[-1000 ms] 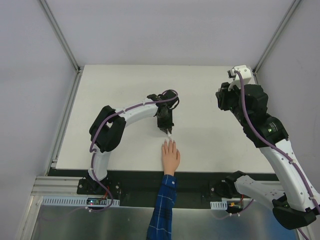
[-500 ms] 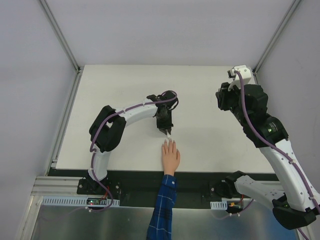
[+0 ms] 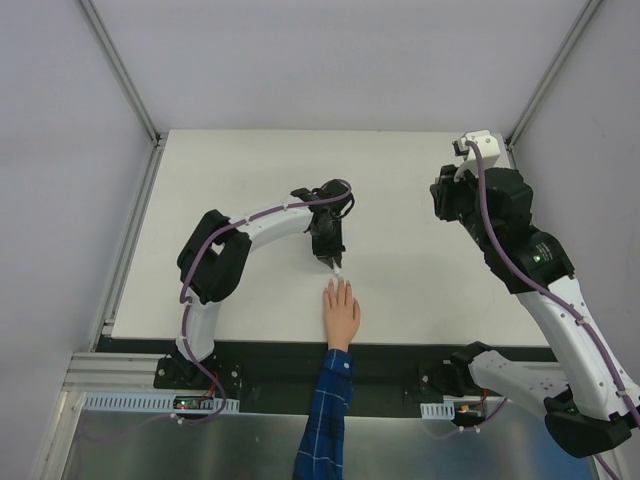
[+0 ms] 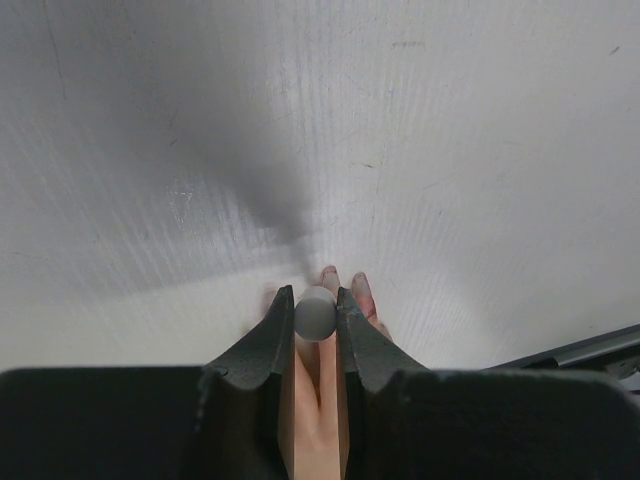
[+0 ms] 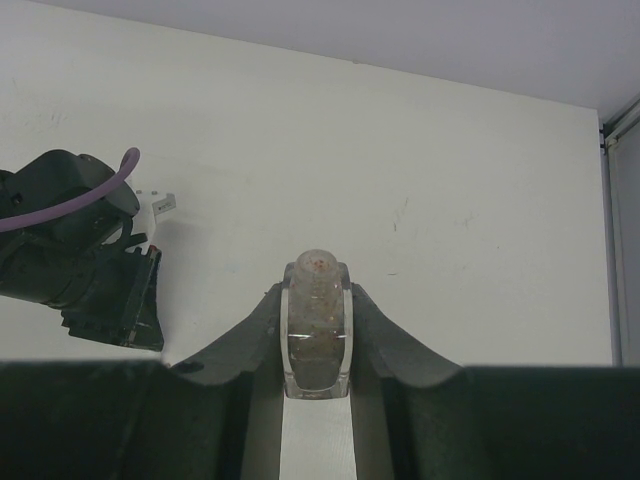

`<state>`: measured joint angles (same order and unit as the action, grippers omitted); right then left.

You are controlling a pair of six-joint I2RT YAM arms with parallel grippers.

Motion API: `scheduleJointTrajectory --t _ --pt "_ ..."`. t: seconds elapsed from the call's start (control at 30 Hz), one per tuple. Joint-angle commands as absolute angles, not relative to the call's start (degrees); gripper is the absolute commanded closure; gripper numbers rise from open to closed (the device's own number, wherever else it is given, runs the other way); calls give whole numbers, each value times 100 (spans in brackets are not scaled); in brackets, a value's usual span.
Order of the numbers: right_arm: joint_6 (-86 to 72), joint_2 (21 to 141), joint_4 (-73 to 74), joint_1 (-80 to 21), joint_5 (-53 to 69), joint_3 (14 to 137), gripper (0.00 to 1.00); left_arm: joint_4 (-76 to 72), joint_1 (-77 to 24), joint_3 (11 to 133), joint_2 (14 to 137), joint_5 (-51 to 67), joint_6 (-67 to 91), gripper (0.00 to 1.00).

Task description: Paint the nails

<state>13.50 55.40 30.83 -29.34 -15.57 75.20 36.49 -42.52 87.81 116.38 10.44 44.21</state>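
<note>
A flesh-coloured mannequin hand with a blue plaid sleeve lies flat at the table's near edge, fingers pointing away. My left gripper hovers just above its fingertips, shut on a grey round brush cap. In the left wrist view the nails of two fingers peek out past the fingers and look reddish. My right gripper is held up at the right side, shut on a small clear polish bottle with an open neck.
The white table is fenced by grey walls and metal rails at the left and right. The raised right arm hangs over the table's right part. The left arm arches across the left middle.
The left gripper with the brush cap has stayed about where it was. The hand and the right arm stay about where they were.
</note>
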Motion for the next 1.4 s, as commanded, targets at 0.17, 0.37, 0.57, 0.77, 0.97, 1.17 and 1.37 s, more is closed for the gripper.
scheduleJointTrajectory --t 0.17,0.37,0.57,0.77,0.97,1.17,1.37 --pt "1292 5511 2980 -2953 -1529 7532 100 3700 -4271 8982 11689 1213 4447 100" --pt "1301 5511 2988 -2953 -1529 7532 100 3700 -4271 9035 11716 1257 4403 100" --pt "1318 5511 2988 -2944 -1538 7541 100 3691 -4245 9053 11812 1336 4395 100" --pt "1310 5528 2979 -2953 -1538 7532 100 3691 -4245 9079 11821 1310 4342 100" --pt "1310 5537 2979 -2953 -1529 7523 100 3700 -4236 9184 11865 1266 4289 100" --pt "1310 5528 2979 -2953 -1547 7532 100 3700 -4201 9185 11918 1283 4298 100" --pt "1318 5546 2988 -2944 -1573 7515 100 3700 -4175 9114 11927 1301 4333 100"
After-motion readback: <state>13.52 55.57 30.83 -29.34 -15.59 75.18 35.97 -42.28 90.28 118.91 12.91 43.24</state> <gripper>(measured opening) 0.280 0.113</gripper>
